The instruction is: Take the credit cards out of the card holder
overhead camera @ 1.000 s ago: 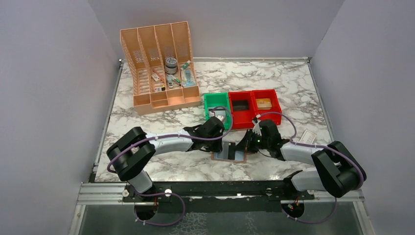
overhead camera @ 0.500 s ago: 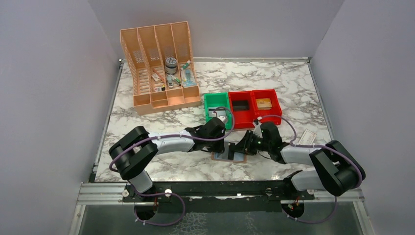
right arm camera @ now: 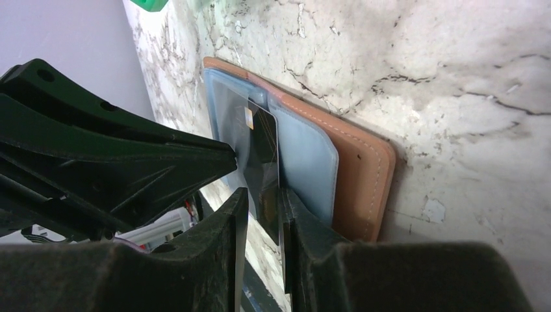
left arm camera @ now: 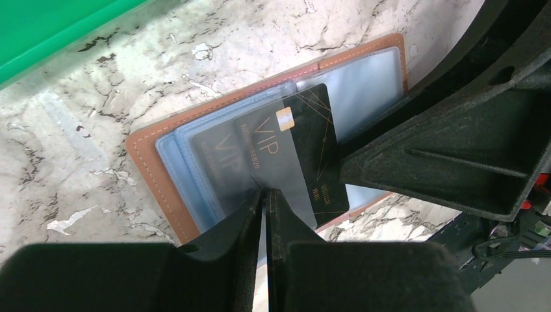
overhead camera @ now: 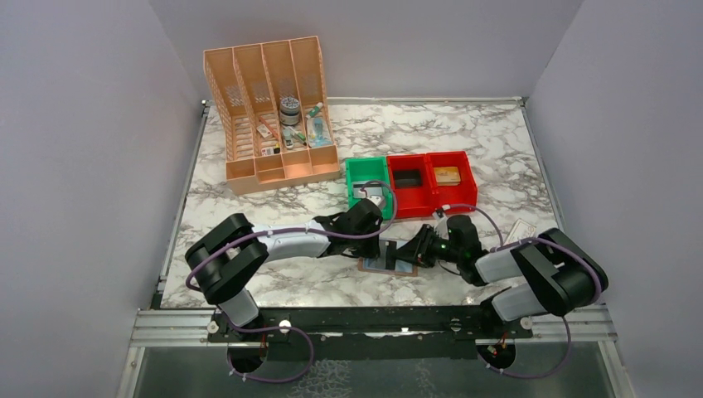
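The brown card holder (overhead camera: 386,267) lies open on the marble in front of both arms, its blue-grey pockets up. My left gripper (left arm camera: 265,193) is shut on a clear pocket flap of the card holder (left arm camera: 156,175). A black credit card (left arm camera: 305,149) marked VIP sticks halfway out of that pocket. A second credit card (left arm camera: 217,159) shows dimly through the frosted sleeve. My right gripper (right arm camera: 263,192) is open, its jaws on either side of the protruding card (right arm camera: 263,162). The card rests against one finger with a gap to the other. The holder's brown edge (right arm camera: 360,175) lies just beyond.
A green bin (overhead camera: 366,178) and two red bins (overhead camera: 408,186) stand right behind the holder. The orange file organizer (overhead camera: 273,108) holds small items at the back left. A small white box (overhead camera: 521,229) lies by the right arm. Both grippers (overhead camera: 398,249) nearly meet over the holder.
My right gripper has gone from shut to open and turned a little over the holder, its arm folding in. The left gripper has held its pinch and barely moved.
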